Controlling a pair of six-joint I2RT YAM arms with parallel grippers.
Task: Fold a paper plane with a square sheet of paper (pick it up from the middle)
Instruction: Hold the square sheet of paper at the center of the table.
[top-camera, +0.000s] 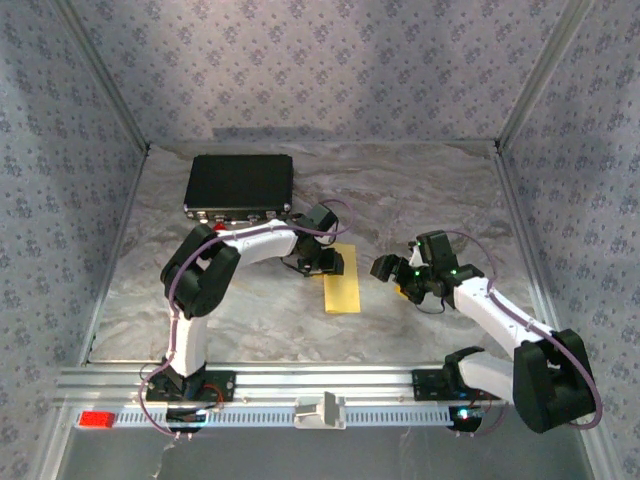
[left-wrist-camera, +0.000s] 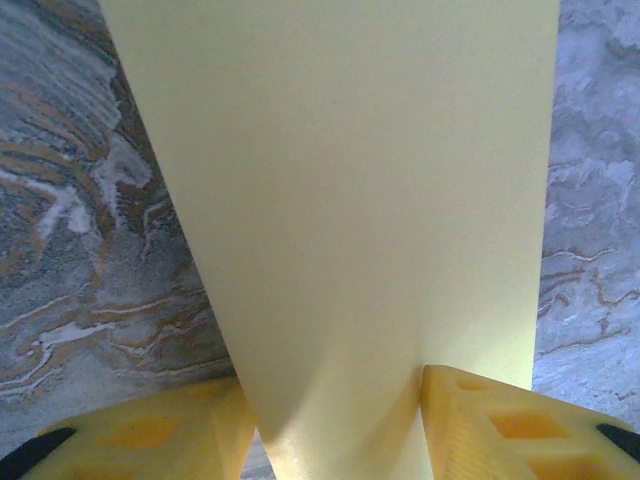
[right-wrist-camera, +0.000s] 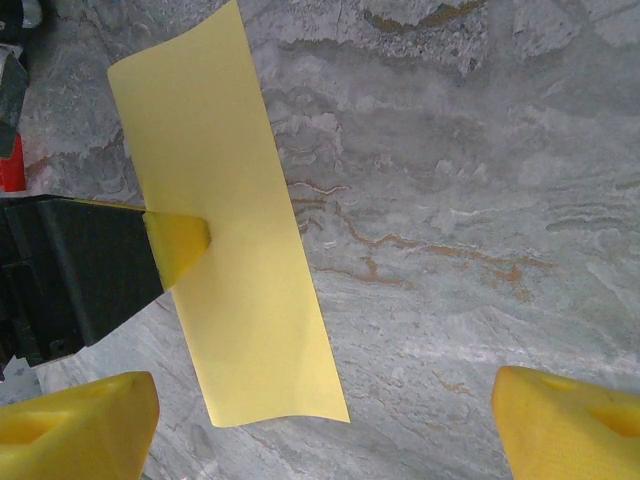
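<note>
Left wrist view shows my left gripper set part open over the square sheet of paper, already doubled into a long strip on the table, to hold its crease. My right gripper hangs beside it, released wide.

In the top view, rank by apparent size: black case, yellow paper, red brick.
1. Black case, largest.
2. Yellow paper, a narrow folded strip, its left edge under the left gripper.
3. Red brick, smallest, though it lies nearer the camera.
</note>
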